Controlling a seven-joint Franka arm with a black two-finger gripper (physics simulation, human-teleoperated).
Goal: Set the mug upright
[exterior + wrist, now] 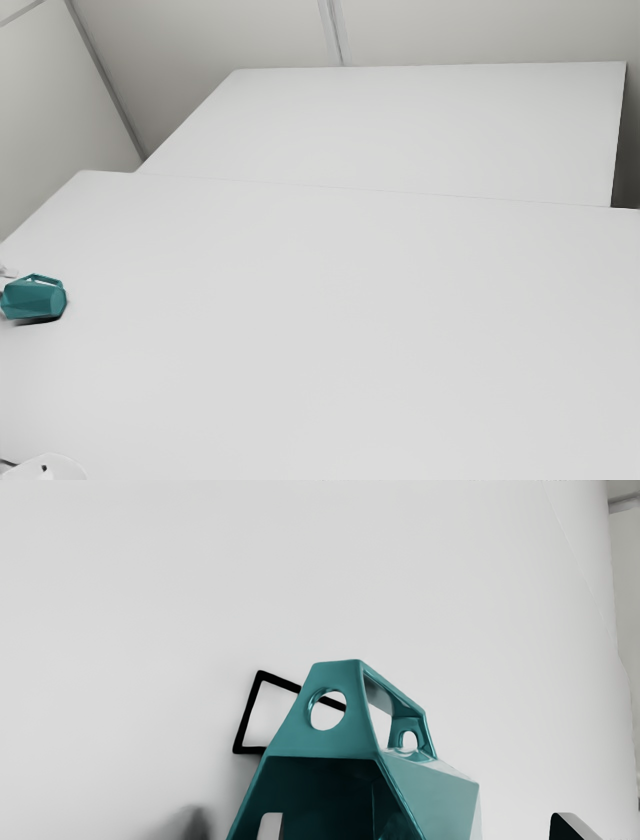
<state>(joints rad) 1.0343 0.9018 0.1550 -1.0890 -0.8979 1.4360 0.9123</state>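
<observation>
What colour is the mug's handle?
Teal; the handle shows best in the wrist view.

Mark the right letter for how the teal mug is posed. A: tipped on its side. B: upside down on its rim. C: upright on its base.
A: the mug has its open mouth facing sideways, with its handle on top.

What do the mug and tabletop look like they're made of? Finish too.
Mug: smooth, glossy teal, probably glazed ceramic, though hard plastic fits too; glints edge its holes. Tabletop: matte white, maybe laminate or painted board; even, grainless, no mirror-like reflections.
</observation>
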